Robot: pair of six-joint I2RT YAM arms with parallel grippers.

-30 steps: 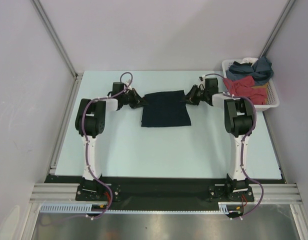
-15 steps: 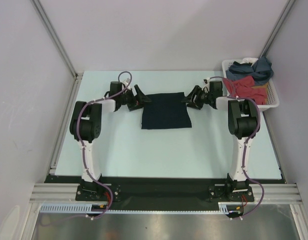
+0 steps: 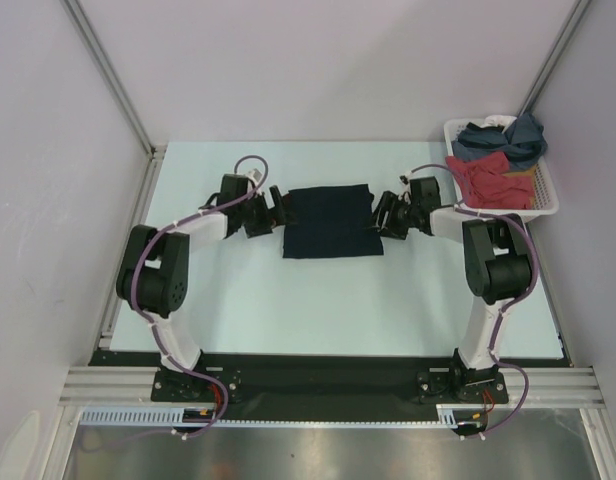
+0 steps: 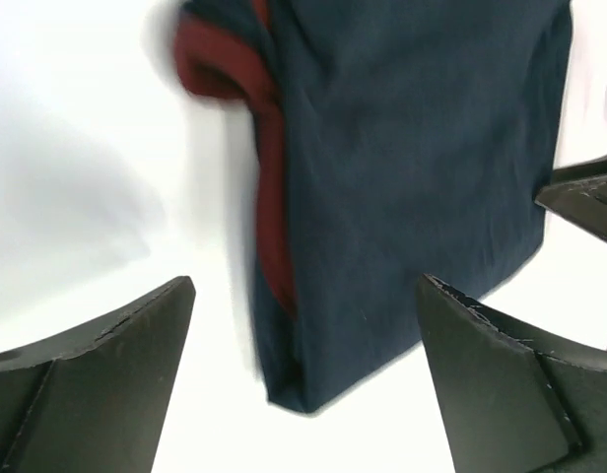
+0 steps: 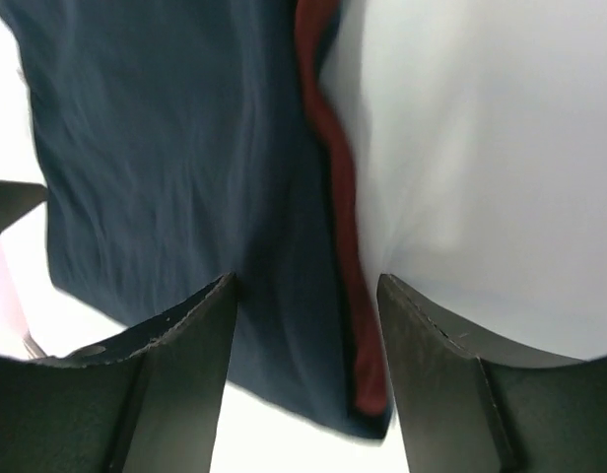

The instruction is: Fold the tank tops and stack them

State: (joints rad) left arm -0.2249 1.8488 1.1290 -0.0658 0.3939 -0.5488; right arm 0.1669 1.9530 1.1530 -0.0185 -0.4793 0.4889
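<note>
The navy tank top (image 3: 330,222) lies folded into a flat rectangle on the middle of the table. Its reddish trim shows in both wrist views. My left gripper (image 3: 277,209) is low at its left edge and open. In the left wrist view its fingers (image 4: 106,345) stand wide apart, with a corner of the navy tank top (image 4: 412,148) between them. My right gripper (image 3: 382,216) is at the right edge, open. There the trimmed edge of the navy tank top (image 5: 185,148) lies loose between the fingers (image 5: 432,335). A slate-blue tank top (image 3: 510,136) lies crumpled in the basket.
A white basket (image 3: 548,190) stands at the back right corner of the table, and a red garment (image 3: 483,178) lies in it beside the slate-blue cloth. Grey walls and metal posts close in the table on the left, back and right.
Both grippers have opened and let go of the navy top's far corners. They have drawn back toward me along its side edges as the arms swung outward. The cloth stays flat.
</note>
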